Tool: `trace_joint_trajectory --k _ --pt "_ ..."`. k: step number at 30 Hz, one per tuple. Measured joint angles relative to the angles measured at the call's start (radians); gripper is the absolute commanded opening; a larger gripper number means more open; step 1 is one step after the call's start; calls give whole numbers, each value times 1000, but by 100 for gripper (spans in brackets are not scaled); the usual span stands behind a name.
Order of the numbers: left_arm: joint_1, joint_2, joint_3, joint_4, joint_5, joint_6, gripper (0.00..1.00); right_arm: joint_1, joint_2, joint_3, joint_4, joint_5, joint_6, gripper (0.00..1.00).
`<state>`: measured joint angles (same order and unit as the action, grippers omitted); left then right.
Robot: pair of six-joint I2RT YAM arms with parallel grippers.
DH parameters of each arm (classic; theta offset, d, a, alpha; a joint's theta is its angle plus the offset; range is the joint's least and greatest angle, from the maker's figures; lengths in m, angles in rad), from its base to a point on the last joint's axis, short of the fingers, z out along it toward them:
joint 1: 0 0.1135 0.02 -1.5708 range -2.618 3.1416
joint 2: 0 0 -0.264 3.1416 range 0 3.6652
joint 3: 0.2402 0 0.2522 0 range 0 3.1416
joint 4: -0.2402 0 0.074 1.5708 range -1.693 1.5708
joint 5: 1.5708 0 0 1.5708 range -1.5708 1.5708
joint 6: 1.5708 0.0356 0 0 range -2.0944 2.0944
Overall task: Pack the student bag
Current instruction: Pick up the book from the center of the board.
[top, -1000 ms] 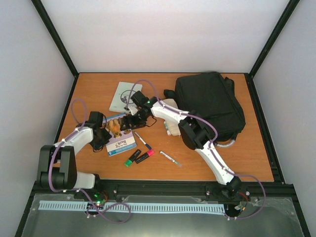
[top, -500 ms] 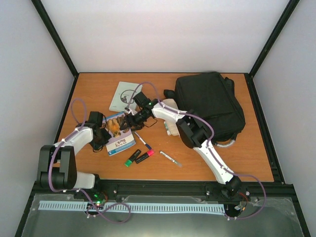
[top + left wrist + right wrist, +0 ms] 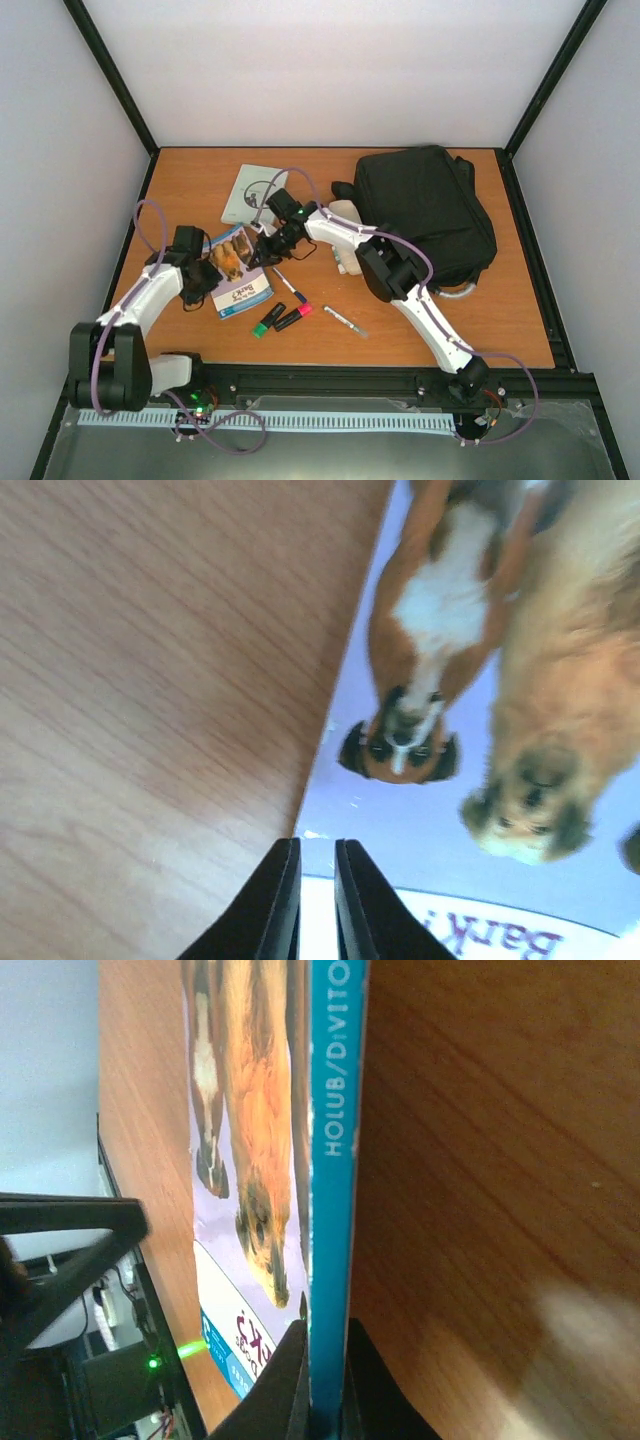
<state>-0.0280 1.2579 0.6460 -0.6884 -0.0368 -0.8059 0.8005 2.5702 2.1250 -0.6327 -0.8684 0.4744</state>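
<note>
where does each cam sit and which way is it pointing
Top external: above and behind the bases, looking down on the table; left arm and right arm show.
Left wrist: on the left arm, looking down at the book's edge; left pincer at the bottom.
Right wrist: looks along the book's spine; right pincer clamps it.
Shared: all three see the book.

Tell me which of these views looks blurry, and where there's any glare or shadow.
Left wrist view: the dogs on the book are soft and out of focus. Right wrist view: the spine lettering is sharp, but a pale glare patch sits on the table at lower right. Top external view: even light, faint shadows, the student bag reads nearly featureless black.
</note>
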Motion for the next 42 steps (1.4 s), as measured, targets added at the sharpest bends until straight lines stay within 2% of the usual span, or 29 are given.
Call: trace_joint_trajectory --k 4,6,8,12,17,20,26,31,37,42 --pt "0 -99 82 -76 -3 23 51 3 -30 18 -41 24 -52 3" --pt "0 -132 145 -91 2 49 61 0 -66 36 -73 30 -102 3" --pt "0 -149 210 -100 4 87 68 -13 -115 47 -100 25 -161 3" --pt "0 -153 312 -96 63 177 69 -89 -254 51 -167 -13 -306 3" --pt "-2 -168 329 -61 203 257 70 -220 -409 43 -271 -32 -501 3" --pt "-16 -205 329 -21 261 299 72 -260 -498 -24 -340 -12 -623 3" --pt "-72 -291 329 71 412 401 72 -269 -688 -260 -473 93 -869 3" --pt "-170 -283 335 96 520 487 72 -274 -828 -404 -548 182 -1057 3" --pt "-319 -220 415 80 622 610 71 -275 -887 -447 -650 202 -1218 3" --pt "-388 -175 430 58 678 682 65 -274 -896 -454 -726 193 -1313 3"
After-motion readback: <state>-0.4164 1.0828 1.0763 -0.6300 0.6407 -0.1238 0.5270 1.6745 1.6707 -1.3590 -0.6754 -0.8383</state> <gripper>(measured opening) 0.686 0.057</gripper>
